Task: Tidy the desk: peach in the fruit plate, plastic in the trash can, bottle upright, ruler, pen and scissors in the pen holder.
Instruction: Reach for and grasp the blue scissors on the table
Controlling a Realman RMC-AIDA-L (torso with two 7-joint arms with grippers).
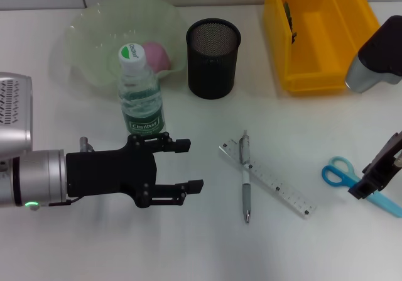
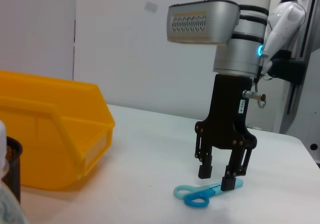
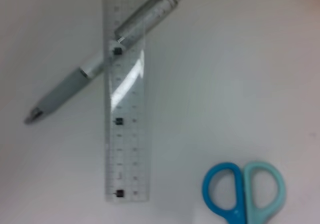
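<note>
scissors step in hand: right gripper [image 2: 222, 180] poised with jaws part open over the blades of the blue-handled scissors [image 1: 344, 175], well right of the mesh pen holder [image 1: 213, 58]; next, closing, lifting, carrying there; left gripper [image 1: 181, 166] idle, spread wide.

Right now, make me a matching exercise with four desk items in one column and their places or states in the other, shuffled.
1. peach
2. bottle
3. pen
4. scissors

A. under the right gripper
B. lying across the ruler
C. in the fruit plate
D. standing upright, in front of the plate

Pairs: 1-C, 2-D, 3-B, 4-A
</note>
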